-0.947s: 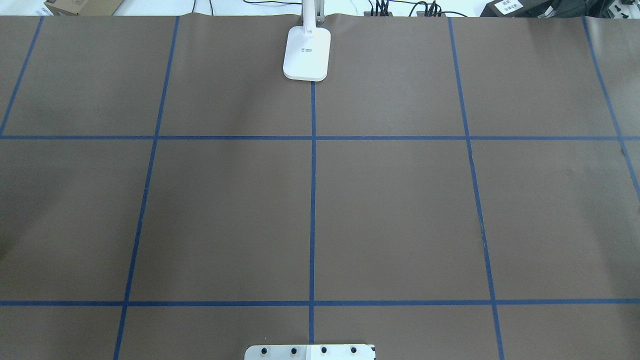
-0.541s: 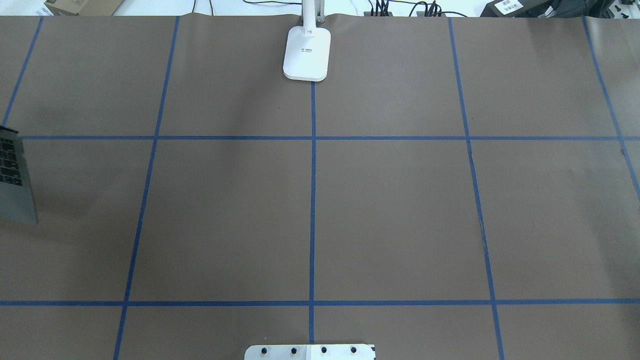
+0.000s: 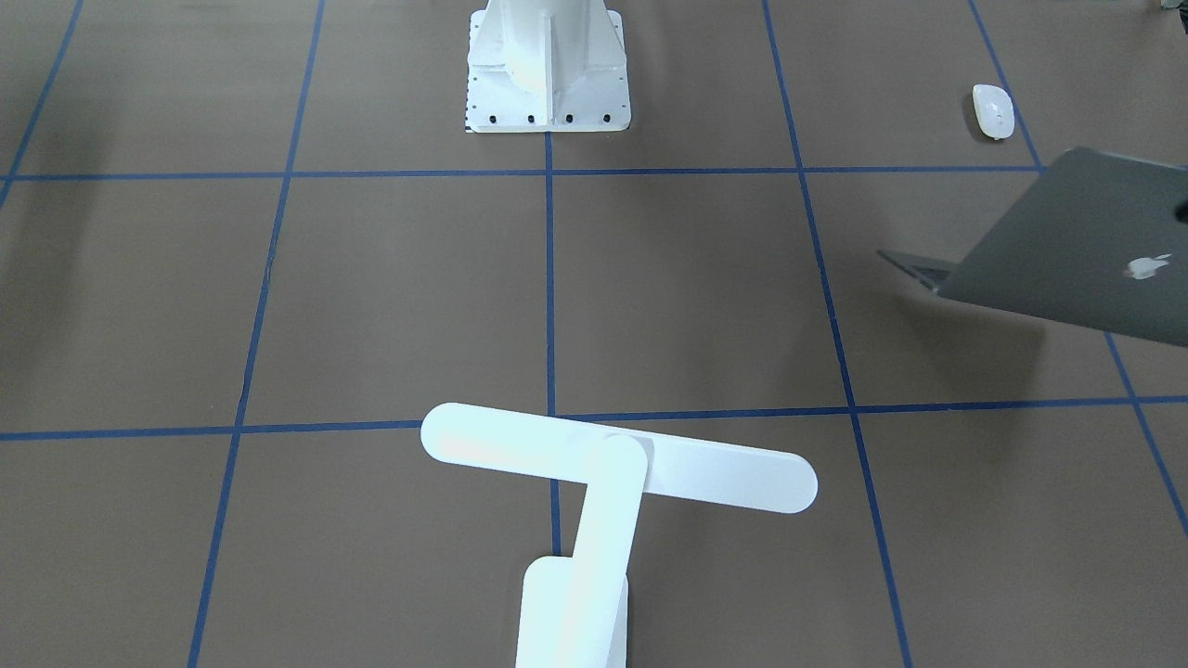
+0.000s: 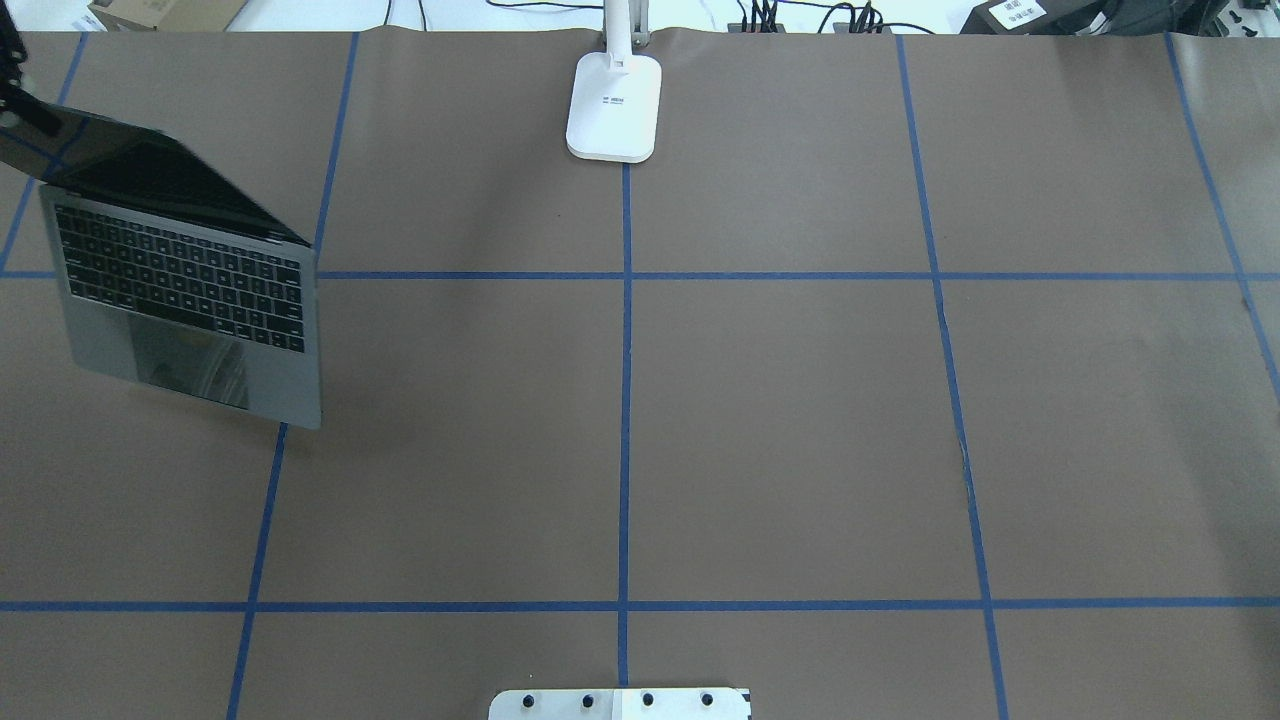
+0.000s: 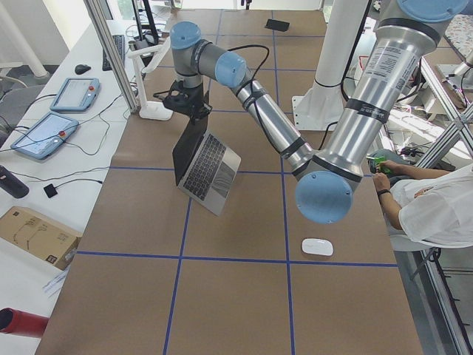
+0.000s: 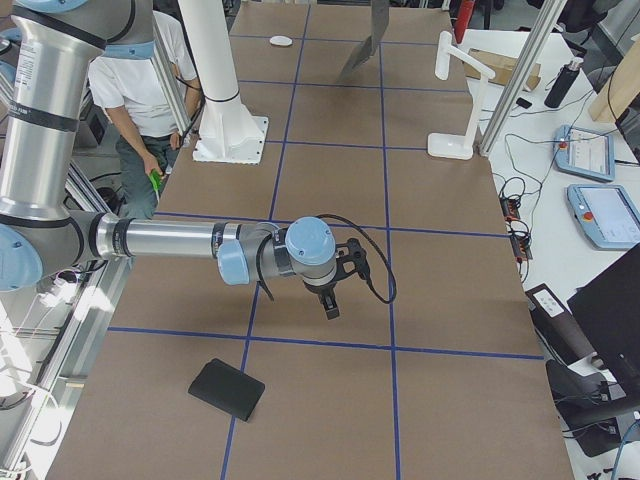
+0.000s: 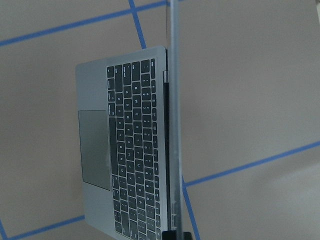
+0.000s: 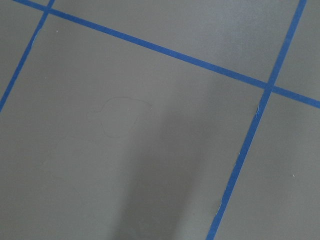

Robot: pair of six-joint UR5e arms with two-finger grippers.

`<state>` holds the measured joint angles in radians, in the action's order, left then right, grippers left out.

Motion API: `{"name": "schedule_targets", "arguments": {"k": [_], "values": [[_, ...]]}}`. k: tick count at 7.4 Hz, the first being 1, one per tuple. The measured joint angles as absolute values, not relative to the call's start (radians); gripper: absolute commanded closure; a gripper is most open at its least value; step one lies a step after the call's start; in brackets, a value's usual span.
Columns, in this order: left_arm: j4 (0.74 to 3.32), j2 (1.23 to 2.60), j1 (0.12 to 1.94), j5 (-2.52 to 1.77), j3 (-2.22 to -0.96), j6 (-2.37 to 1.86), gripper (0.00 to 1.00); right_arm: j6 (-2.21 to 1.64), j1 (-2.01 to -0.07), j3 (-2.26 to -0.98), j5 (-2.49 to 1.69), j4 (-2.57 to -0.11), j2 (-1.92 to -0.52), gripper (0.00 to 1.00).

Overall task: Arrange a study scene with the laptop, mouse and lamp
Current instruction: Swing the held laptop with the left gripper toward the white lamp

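Note:
The space-grey laptop (image 4: 190, 290) hangs open and tilted above the table's left part. My left gripper (image 5: 192, 111) is shut on the top edge of its screen. In the left wrist view the screen is edge-on above the keyboard (image 7: 135, 150). The white mouse (image 3: 993, 111) lies near the robot's side on the left; it also shows in the exterior left view (image 5: 317, 247). The white lamp (image 3: 617, 457) stands at the far middle edge, its base (image 4: 613, 105) on the centre line. My right gripper (image 6: 333, 303) hovers low over bare table; it is open.
The white bolted pedestal (image 3: 548, 65) stands at the robot's side of the table. A thin black square pad (image 6: 227, 389) lies at the right end of the table. A seated operator (image 5: 432, 207) is behind the robot. Blue tape lines grid the brown table cover.
The laptop has come into the overhead view from the left edge and moved right, from only a corner showing to mostly in view, held by my left gripper.

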<state>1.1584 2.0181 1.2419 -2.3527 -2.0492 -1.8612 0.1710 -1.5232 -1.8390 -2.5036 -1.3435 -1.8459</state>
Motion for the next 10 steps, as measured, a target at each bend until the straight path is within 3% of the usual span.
{"name": "schedule_targets", "arguments": {"k": [2,5,10], "values": [[1.161,2.188,1.047,-2.294,-2.022,-2.103,1.00,0.166,-1.523,-1.832,-2.502,-1.344,-1.845,0.00],[1.161,2.497,0.886,-2.210,-1.762,-2.367,1.00,0.130,-1.523,-1.818,-2.498,-1.340,-1.844,0.00],[1.337,2.687,0.801,-2.105,-1.405,-2.545,1.00,0.124,-1.523,-1.808,-2.500,-1.339,-1.844,0.00]]}}
